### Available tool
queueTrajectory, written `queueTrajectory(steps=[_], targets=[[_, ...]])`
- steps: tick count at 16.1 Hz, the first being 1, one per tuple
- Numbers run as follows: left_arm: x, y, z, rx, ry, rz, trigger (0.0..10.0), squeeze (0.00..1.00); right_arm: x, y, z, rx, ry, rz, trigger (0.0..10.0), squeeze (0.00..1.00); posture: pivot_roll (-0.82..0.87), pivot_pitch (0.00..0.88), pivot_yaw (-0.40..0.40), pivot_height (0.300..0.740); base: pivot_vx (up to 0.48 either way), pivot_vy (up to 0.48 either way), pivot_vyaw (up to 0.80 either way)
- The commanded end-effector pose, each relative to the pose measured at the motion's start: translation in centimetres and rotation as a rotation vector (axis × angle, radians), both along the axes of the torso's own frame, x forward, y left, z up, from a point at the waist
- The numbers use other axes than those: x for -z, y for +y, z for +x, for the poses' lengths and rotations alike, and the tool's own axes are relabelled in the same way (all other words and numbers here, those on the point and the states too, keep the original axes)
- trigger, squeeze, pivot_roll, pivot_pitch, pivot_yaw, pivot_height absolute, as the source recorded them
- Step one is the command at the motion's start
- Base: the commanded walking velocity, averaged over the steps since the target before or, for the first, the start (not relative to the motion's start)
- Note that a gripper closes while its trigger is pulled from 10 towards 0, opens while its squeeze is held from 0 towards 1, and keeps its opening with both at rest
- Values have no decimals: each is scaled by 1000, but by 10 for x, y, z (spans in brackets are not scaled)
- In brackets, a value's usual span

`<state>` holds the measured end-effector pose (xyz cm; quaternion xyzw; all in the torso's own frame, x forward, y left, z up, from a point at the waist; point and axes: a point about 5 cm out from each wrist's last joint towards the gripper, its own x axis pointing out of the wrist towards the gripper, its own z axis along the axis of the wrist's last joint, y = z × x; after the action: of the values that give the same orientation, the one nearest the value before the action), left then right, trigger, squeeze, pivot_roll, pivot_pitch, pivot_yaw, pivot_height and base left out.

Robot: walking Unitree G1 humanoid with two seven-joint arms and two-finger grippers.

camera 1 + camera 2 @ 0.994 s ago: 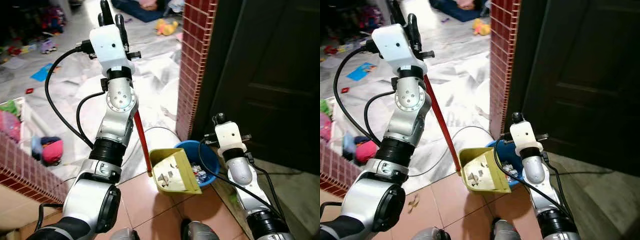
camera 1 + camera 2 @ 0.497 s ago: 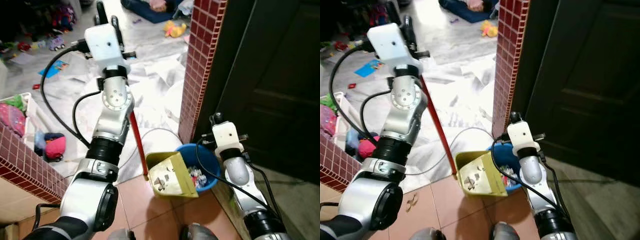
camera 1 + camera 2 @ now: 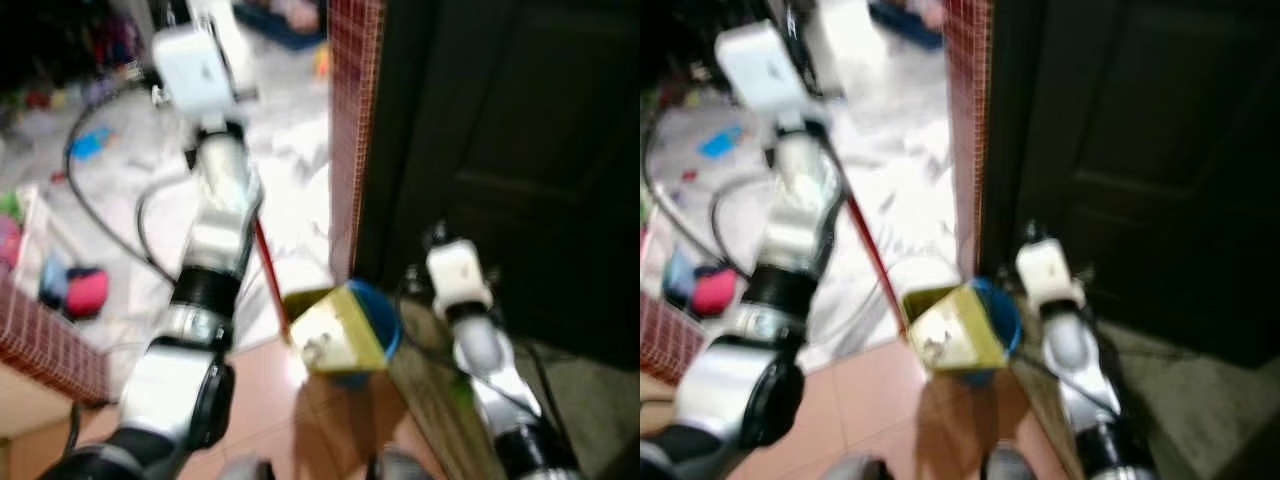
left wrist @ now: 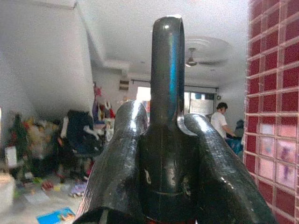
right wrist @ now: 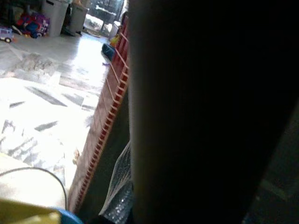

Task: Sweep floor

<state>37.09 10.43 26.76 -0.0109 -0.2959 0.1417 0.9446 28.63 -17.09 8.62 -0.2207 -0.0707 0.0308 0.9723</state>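
Dustpan (image 3: 335, 335): yellow-green, on a long red handle (image 3: 268, 272), tipped up so its mouth lies over the blue bucket (image 3: 385, 325). It sits low in the head views, on the pinkish tile just in front of the robot, near the foot of the brick pillar.
Brick pillar (image 3: 345, 130): red tiled column, upright, just beyond the bucket. A dark door panel (image 3: 520, 150) stands to its right.
Floor beyond pillar (image 3: 895, 190): pale, with crumpled white sheeting over it; toys and bright scraps lie at the far left, too blurred to identify.
Left arm: raised high, silver segments and white wrist housing above the dustpan handle.
Left gripper (image 4: 163, 154): both black fingers (image 4: 119, 158) clenched around the dark looped top of the handle; grip looks firm and centred in the wrist view.
Right arm: low, beside the bucket on the door side, apparently idle.
Right gripper (image 3: 437, 238): finger state cannot be told; its wrist view is mostly dark, with pillar and lit floor at one side.
Image quality: both head views are motion-blurred, so pan contents are not legible.
Progress (judgement): debris collected, emptying into the bucket under way or nearly done. Remaining: set the pan down, deal with any unswept area.
Writing: none readable on the dustpan, bucket or arms.
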Motion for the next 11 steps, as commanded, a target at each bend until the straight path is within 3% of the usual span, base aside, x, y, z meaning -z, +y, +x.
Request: queueTrajectory(steps=[1,4,6,9,11], targets=[[-23,8,-2,-60,-99,24,10000,0,-12,6,3,-23,-56,-3,10000,0,-121,0,56,740,0,0,0],[-37,7,-2,-201,-191,77,10000,0,-12,8,4,-25,-60,-4,10000,0,-128,0,55,740,0,0,0],[-42,-4,-3,-211,-233,99,10000,0,-14,9,3,-26,-66,-2,10000,0,-141,0,62,740,0,0,0],[-47,-44,-11,-116,-326,162,10000,0,-13,7,-1,-17,-68,-2,10000,0,-162,0,83,740,0,0,0],[-38,-78,-23,-33,-370,205,10000,0,-12,7,-6,-4,-68,0,10000,0,-181,0,104,740,0,0,0]])
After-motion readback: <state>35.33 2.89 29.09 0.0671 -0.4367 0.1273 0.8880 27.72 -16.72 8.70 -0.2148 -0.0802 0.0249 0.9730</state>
